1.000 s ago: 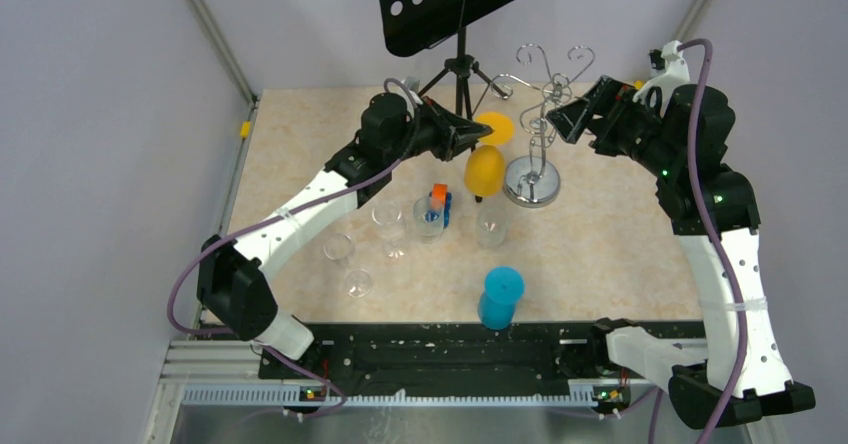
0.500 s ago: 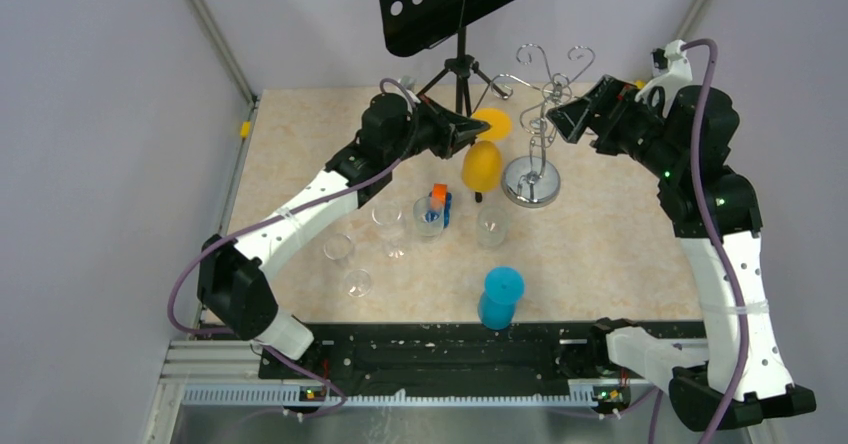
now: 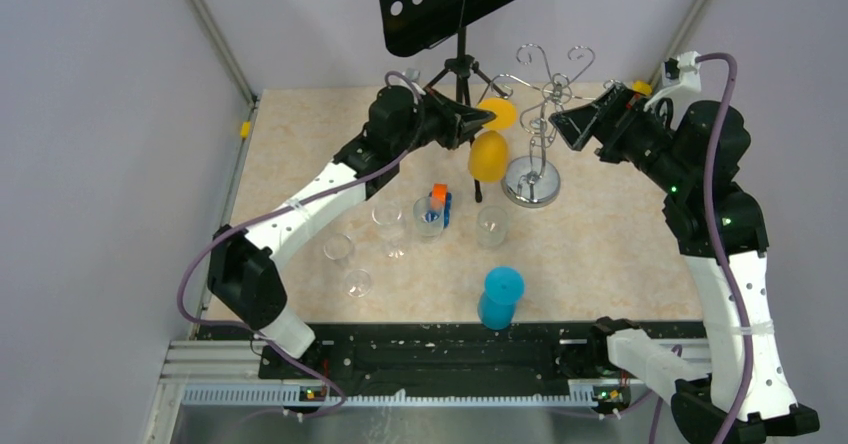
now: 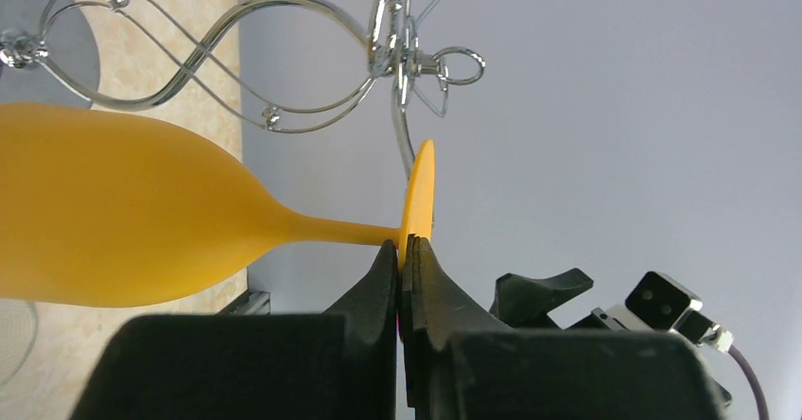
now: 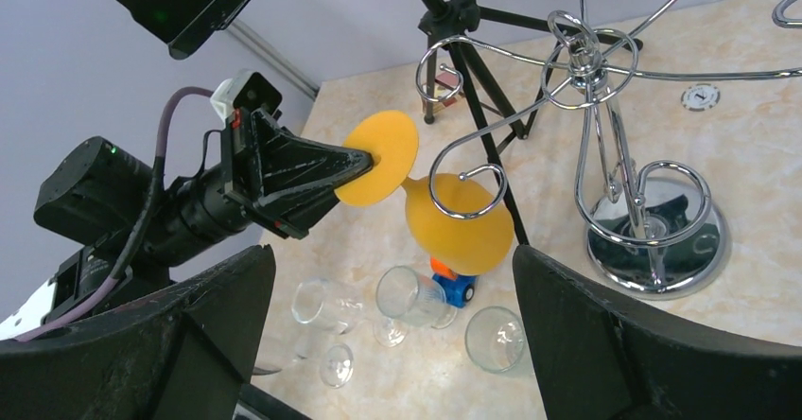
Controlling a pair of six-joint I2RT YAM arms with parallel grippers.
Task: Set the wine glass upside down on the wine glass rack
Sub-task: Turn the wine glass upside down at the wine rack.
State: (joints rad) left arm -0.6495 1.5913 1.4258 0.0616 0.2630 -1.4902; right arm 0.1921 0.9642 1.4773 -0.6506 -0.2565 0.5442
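A yellow wine glass point(image 3: 488, 156) hangs bowl-down in the air, just left of the chrome wine glass rack point(image 3: 540, 134). My left gripper point(image 3: 486, 118) is shut on the rim of its round foot point(image 5: 383, 160). In the left wrist view the glass point(image 4: 123, 217) stretches left from the pinched foot, and the rack's curled arms point(image 4: 388, 42) lie just beyond it. In the right wrist view a rack hook point(image 5: 463, 188) crosses in front of the bowl point(image 5: 459, 226). My right gripper point(image 3: 557, 124) hovers open to the right of the rack's top, holding nothing.
A black music stand point(image 3: 460, 4) on a tripod stands behind the glass. Several clear glasses point(image 3: 390, 226) and a tumbler point(image 3: 491, 226) stand mid-table, with a blue and orange toy point(image 3: 438, 204) among them. A blue cup point(image 3: 500, 297) sits near the front edge.
My left arm has carried the yellow glass a little toward the back of the table. My right arm has drawn slightly back to the right.
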